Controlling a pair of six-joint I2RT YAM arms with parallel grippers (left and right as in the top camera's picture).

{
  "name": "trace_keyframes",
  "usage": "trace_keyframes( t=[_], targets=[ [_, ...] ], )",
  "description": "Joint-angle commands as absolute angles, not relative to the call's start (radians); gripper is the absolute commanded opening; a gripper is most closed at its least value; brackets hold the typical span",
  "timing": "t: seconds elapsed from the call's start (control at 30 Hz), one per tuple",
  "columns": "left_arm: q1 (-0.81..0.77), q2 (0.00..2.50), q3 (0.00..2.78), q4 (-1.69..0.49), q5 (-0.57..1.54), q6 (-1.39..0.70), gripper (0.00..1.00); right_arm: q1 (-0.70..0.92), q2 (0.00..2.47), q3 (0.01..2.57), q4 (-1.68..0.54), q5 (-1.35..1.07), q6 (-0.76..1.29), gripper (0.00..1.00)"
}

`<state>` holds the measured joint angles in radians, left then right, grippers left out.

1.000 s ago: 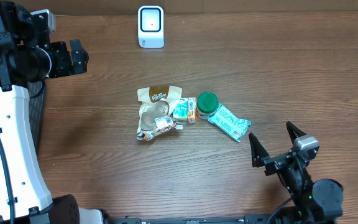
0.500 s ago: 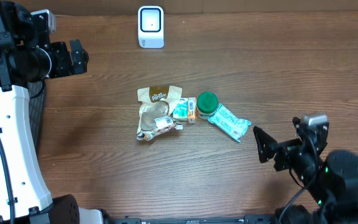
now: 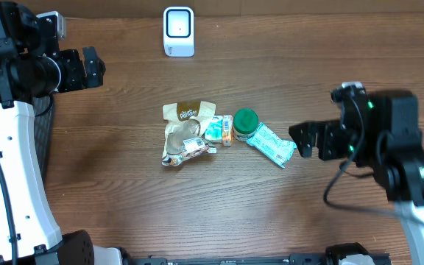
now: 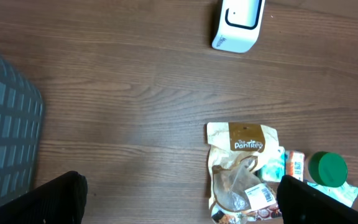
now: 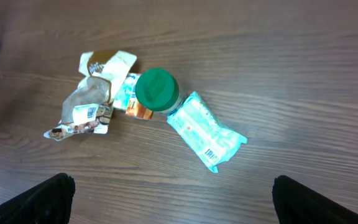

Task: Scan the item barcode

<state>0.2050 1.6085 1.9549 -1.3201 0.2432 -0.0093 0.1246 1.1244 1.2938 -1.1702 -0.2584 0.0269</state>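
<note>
Moved: right claw (image 3: 301,141) has swung up from the desk's near edge; it now points left, just beside the teal packet (image 3: 271,145), not touching it.
Unmoved: left arm, scanner and all four items lie as they did a second ago.
Right claw: spread wide, holding nothing (in its wrist view only two dark fingertips (image 5: 45,199) show at the bottom corners).
Left claw: (image 3: 96,68) spread wide too, empty, up at the far left, well apart from the items.
Scanner: (image 3: 179,31) white, with a dark-rimmed window, at the desk's (image 3: 330,66) far edge, well apart from the pile.
Items: clustered mid-desk, in a row that touches.
Brown pouch: (image 3: 186,131) leftmost, crumpled, white label with a barcode at its lower end.
Small carton: (image 3: 218,130) teal and orange, between pouch and jar.
Green-lidded jar: (image 3: 245,121) upright, lid facing up, touching the packet's upper left end.
Teal packet detail: lies slanted, lower end to the right, with a barcode (image 5: 211,152) facing up near that end.
Grey mesh bin: (image 4: 5,143) at the left edge, beside the left arm.
</note>
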Motion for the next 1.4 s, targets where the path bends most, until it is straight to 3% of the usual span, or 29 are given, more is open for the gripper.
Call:
trace_keyframes(
  t=[0.0, 0.23, 0.3, 0.57, 0.9, 1.07, 1.23, 1.37],
  targets=[
    [0.209, 1.608, 1.963, -1.32, 0.252, -0.023, 0.99, 0.123, 1.23, 1.325, -1.161, -0.291, 0.03, 1.0],
    [0.209, 1.608, 1.963, -1.32, 0.252, -0.023, 1.0, 0.123, 1.392, 1.324, -1.121, -0.405, 0.03, 1.0],
    [0.209, 1.608, 1.963, -1.32, 0.252, -0.023, 1.0, 0.123, 1.441, 1.324, -1.119, -0.388, 0.036, 0.91],
    [0.209, 1.608, 1.963, -1.32, 0.252, -0.023, 1.0, 0.122, 1.599, 1.324, -1.12, -0.168, 0.192, 0.8],
    [0.209, 1.608, 1.963, -1.32, 0.252, -0.023, 1.0, 0.122, 1.713, 1.317, -1.144, -0.176, 0.191, 0.77],
    [0.209, 1.608, 1.963, -1.32, 0.252, -0.023, 0.99, 0.122, 1.751, 1.282, -1.12, -0.188, 0.181, 0.47],
    [0.209, 1.608, 1.963, -1.32, 0.252, -0.023, 0.99, 0.123, 1.753, 1.267, -1.132, -0.284, 0.149, 0.37],
    [0.209, 1.608, 1.963, -1.32, 0.252, -0.023, 1.0, 0.125, 1.755, 1.222, -1.131, -0.332, 0.167, 0.36]
  ],
)
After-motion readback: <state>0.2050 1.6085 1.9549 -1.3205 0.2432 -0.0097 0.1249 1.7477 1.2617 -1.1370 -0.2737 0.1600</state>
